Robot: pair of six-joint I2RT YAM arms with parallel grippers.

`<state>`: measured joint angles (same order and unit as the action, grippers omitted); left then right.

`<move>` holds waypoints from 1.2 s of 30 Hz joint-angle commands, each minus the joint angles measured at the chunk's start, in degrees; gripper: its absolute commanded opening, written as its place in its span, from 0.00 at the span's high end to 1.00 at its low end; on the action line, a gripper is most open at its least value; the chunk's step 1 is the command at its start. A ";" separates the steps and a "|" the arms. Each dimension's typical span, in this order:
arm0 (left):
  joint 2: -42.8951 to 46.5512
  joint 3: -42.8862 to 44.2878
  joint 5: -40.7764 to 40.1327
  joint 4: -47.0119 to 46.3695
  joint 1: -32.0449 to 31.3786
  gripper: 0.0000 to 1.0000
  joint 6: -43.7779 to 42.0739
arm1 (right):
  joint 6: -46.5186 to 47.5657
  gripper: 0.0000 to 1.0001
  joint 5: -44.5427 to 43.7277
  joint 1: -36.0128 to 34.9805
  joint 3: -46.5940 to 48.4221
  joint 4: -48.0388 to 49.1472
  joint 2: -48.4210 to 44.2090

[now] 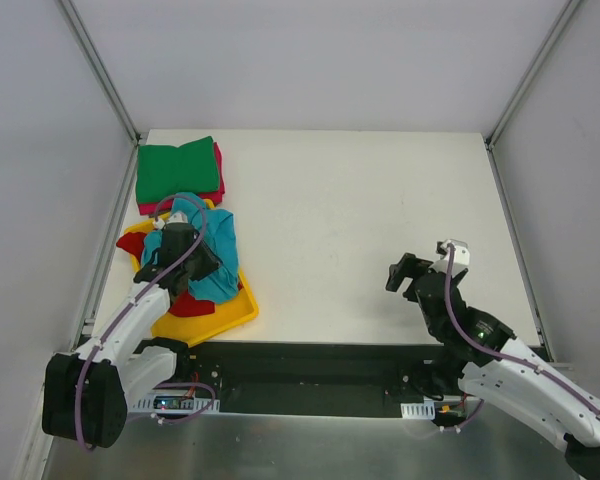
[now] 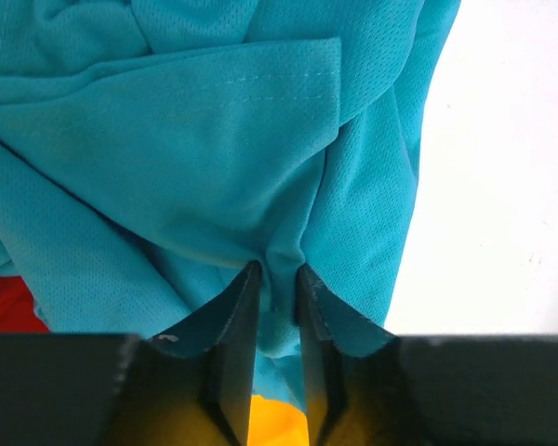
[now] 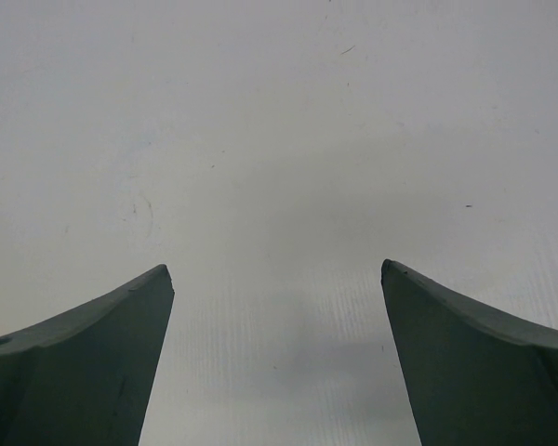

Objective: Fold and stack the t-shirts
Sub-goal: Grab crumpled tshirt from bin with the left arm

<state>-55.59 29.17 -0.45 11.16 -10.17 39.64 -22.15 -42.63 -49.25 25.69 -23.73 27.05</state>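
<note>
A crumpled teal-blue t-shirt [image 1: 218, 262] lies on a heap in the yellow tray [image 1: 235, 312] at the left. My left gripper [image 1: 202, 270] is over it; in the left wrist view the gripper [image 2: 278, 271] is shut on a fold of the teal-blue t-shirt [image 2: 195, 158]. A red t-shirt [image 1: 188, 304] lies under the teal one, and its edge shows in the left wrist view [image 2: 5, 302]. A folded green t-shirt [image 1: 177, 171] lies on a folded magenta-pink t-shirt [image 1: 218, 176] at the back left. My right gripper [image 1: 402, 272] is open and empty above the bare table [image 3: 279, 139].
The yellow tray shows between the left fingers [image 2: 279, 423]. Grey walls with metal rails [image 1: 100, 70] close in the white table [image 1: 370, 220] on the left, back and right. A black strip [image 1: 310, 375] runs along the near edge between the arm bases.
</note>
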 commanded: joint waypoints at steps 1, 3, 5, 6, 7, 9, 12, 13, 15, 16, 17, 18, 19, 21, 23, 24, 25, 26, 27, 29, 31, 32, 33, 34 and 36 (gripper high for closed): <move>-0.04 -1.13 0.36 -5.27 -0.37 0.81 -1.67 | 1.58 0.04 0.00 -0.05 0.15 2.46 -1.55; 0.04 -0.61 0.36 -5.36 -0.37 1.00 -2.55 | 1.58 0.04 -0.17 0.03 -0.29 2.63 -2.87; 1.27 -0.34 0.36 -5.44 -0.37 1.00 -2.81 | 1.59 0.04 -0.35 0.03 -0.73 2.72 -4.02; 2.23 -0.17 1.93 -5.71 -0.37 1.00 -2.90 | 1.59 0.04 -0.26 -0.05 -0.82 2.81 -4.54; 3.37 0.10 2.12 -5.80 -0.37 1.00 -3.16 | 1.59 0.04 -0.08 -0.05 -0.99 2.98 -4.98; 6.45 1.23 3.26 -5.71 -0.37 1.00 -4.30 | 1.67 0.04 0.27 -0.05 -1.17 2.98 -5.60; 12.51 3.69 3.35 -5.36 -0.37 1.00 -4.83 | 2.37 0.04 1.32 -0.05 -1.17 3.42 -6.22; 14.53 5.01 2.74 -4.57 -0.37 1.00 -5.01 | 2.38 0.04 1.85 -0.05 -1.17 3.51 -6.22; 17.17 10.09 1.68 -0.90 -0.37 1.00 -5.71 | 3.51 0.04 3.77 -0.05 -1.08 3.95 -6.22; 18.05 13.34 1.59 0.87 -0.37 1.00 -6.23 | 4.30 0.04 4.83 -0.05 -0.91 3.95 -6.22; 18.93 16.50 1.50 1.93 -0.37 1.00 -6.59 | 5.44 0.04 5.88 -0.05 -0.56 3.86 -6.30; 19.12 19.23 1.42 2.55 -0.37 1.00 -7.03 | 6.24 0.04 6.94 0.03 -0.21 3.43 -6.22; 19.12 22.39 1.15 2.90 -0.37 1.00 -7.29 | 7.20 0.04 7.56 0.04 0.32 3.07 -6.30; 17.90 28.54 1.06 3.52 -0.37 1.00 -7.38 | 8.52 0.04 8.09 0.03 1.72 1.50 -6.39; 15.53 35.22 2.81 3.78 -0.37 1.00 -7.64 | 9.40 0.04 8.18 -0.05 3.39 -0.17 -6.57; 13.77 39.00 4.47 3.87 -0.37 1.00 -7.82 | 9.58 0.04 8.27 -0.05 4.36 -1.14 -6.66; 11.84 42.43 6.23 3.78 -0.37 1.00 -8.08 | 10.19 0.04 8.53 -0.05 5.41 -1.93 -6.74; 9.47 46.55 8.60 3.78 -0.37 1.00 -8.43 | 10.46 0.04 8.79 -0.05 6.03 -2.55 -6.75; 7.28 50.68 10.62 3.87 -0.37 1.00 -8.35 | 10.64 0.04 8.97 0.03 6.56 -3.08 -6.75; 1.31 59.82 15.98 3.78 -0.37 1.00 -8.79 | 11.25 0.04 9.49 -0.05 7.18 -3.52 -6.75; -4.58 67.83 22.04 3.78 -0.37 1.00 -7.83 | 11.25 0.04 9.32 -0.05 7.44 -3.78 -6.66; -7.31 72.13 25.03 3.78 -0.37 1.00 -7.13 | 11.17 0.04 9.23 0.03 7.53 -3.78 -6.66; -10.47 75.74 28.10 3.78 -0.37 1.00 -5.73 | 10.73 0.04 8.62 -0.05 7.53 -3.96 -6.83; -13.63 79.86 31.61 3.78 -0.37 1.00 -4.23 | 10.20 0.04 7.92 -0.05 7.53 -4.05 -6.83; -19.43 87.60 36.02 3.78 -0.63 1.00 -1.68 | 9.94 0.04 6.95 0.04 7.53 -4.13 -7.18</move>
<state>-65.95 105.21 20.97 16.40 -10.17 33.63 -12.53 -33.85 -49.25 31.27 -26.87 20.75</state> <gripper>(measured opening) 0.003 0.958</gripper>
